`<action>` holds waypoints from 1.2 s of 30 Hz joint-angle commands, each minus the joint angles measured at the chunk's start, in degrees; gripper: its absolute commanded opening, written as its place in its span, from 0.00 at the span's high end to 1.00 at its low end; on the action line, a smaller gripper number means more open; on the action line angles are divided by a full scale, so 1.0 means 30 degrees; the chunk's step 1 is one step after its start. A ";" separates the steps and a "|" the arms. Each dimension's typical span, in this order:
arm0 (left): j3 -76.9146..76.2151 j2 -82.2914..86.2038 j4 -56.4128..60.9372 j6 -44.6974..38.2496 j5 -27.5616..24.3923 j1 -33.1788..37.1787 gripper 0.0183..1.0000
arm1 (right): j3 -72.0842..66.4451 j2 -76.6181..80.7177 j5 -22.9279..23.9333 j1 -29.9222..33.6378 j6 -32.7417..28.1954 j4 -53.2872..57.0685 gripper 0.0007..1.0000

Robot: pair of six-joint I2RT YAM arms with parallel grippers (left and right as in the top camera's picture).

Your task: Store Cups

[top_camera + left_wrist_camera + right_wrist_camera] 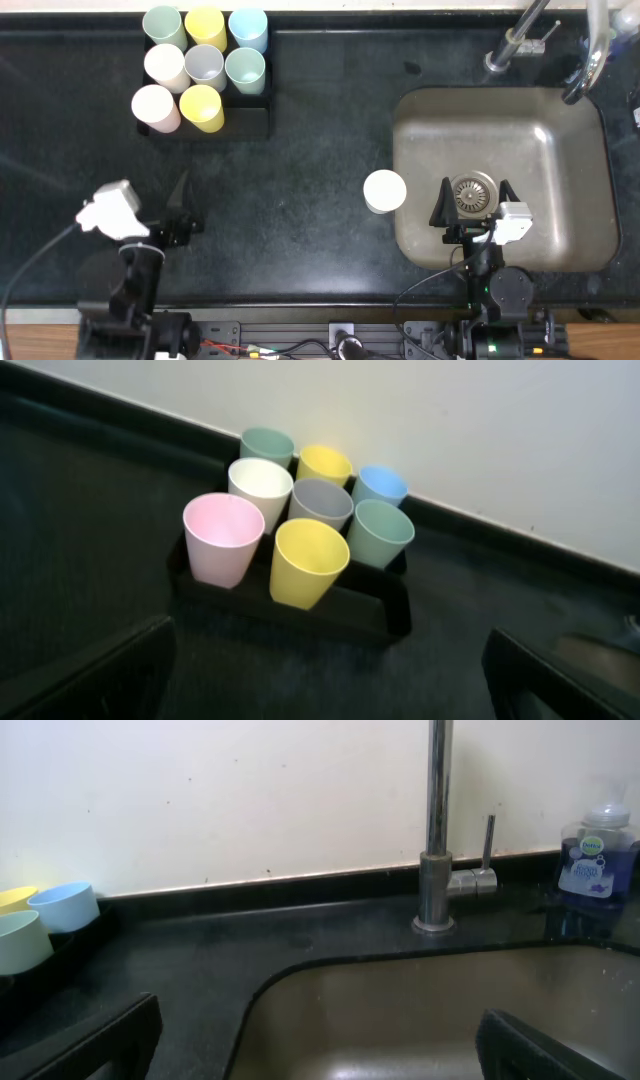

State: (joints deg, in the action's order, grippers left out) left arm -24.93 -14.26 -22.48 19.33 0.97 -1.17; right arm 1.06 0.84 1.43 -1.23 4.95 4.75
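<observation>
**Top view.** One sink [560, 235] is taken as reference. One white cup [385, 190] stands on the counter [300, 200] just beside the sink's left rim. It shows as a plain disc, so its long axis is vertical; whether its mouth faces up cannot be told. One black tray [250, 122] sits well apart from the sink, toward the back wall. It holds eight cups: two yellow, two green, one blue, one white, one grey, one pink. The tray corner nearest the sink is vacant. The right gripper [474, 200] hangs over the sink basin with its fingers spread; the loose cup lies to its left, across the rim. The left gripper [182, 200] is far from the sink, its fingers likewise spread. In judgement, the right arm is the nearer to the loose cup.

**Left wrist view.** The left gripper [330, 675] faces the tray [370, 615] with its jaws wide apart. Eight cups are confirmed, all upright.

**Right wrist view.** The right gripper [320, 1045] is parted above the sink [420, 1010]. One faucet [435, 830] and one soap bottle [597, 855] stand behind the sink.
</observation>
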 commanded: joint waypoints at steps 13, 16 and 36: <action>0.5945 0.3184 1.3529 -0.2106 -0.2455 0.0889 0.00 | -0.0270 -0.0211 -0.0109 -0.0044 0.0138 -0.0095 0.00; 0.7060 0.3898 1.4178 -0.2827 -0.2448 0.0896 0.00 | -0.0270 -0.0211 -0.0109 -0.0044 0.0131 -0.0095 0.00; 0.8153 0.4714 0.6805 -0.3009 -0.2011 0.0925 0.00 | -0.0270 -0.0211 -0.0117 -0.0044 0.0131 -0.0095 0.00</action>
State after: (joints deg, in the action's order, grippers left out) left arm -0.54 -0.84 -1.06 11.53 -5.37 1.23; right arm 1.06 0.84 1.41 -1.21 4.95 4.75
